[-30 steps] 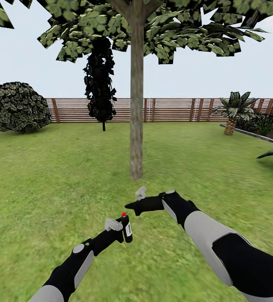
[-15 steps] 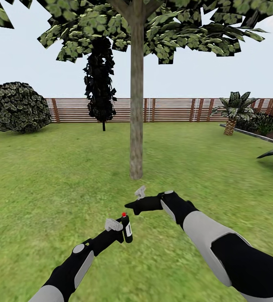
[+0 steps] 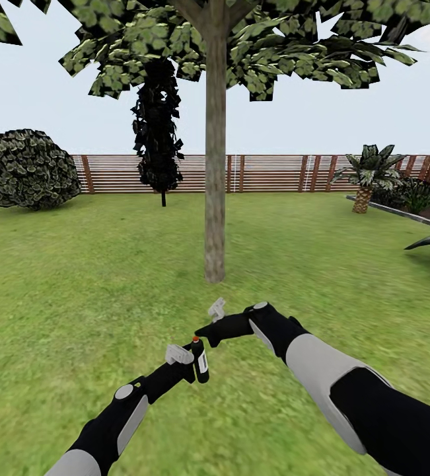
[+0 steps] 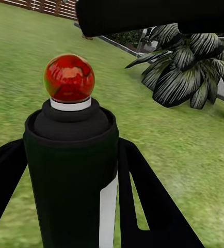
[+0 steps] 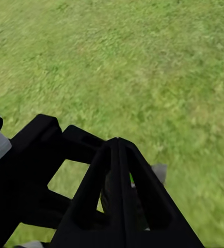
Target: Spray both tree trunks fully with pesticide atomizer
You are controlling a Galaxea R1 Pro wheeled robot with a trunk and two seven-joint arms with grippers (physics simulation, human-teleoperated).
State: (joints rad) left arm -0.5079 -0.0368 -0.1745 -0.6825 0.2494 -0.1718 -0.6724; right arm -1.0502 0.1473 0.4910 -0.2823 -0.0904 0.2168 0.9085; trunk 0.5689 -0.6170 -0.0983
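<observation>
1. Green lawn [image 3: 76, 264] fills the garden, ringed by a slatted wooden fence [image 3: 267, 173], with a round bush [image 3: 28, 169] at the far left and a small palm [image 3: 366, 173] at the right.
2. One tree trunk [image 3: 215, 165] stands straight ahead, near but apart from both arms; its bark looks bare, with no white specks that I can make out.
3. The left pincer [image 3: 189, 363] is pinching the pesticide atomizer [image 3: 200, 360], which is held upright above the grass; in the left wrist view the dark bottle [image 4: 70, 175] sits between the black fingers [image 4: 143, 201], its red top [image 4: 69, 77] uppermost.
4. The right pincer [image 3: 209, 318] hangs just beyond the atomizer, carrying nothing; in the right wrist view its fingers [image 5: 117, 196] are pressed together.
5. Progress, as I judge it: the pick-up is done, and spraying has not visibly begun on this trunk. Covering it fully, then finding and covering the second tree, is all left to do.
</observation>
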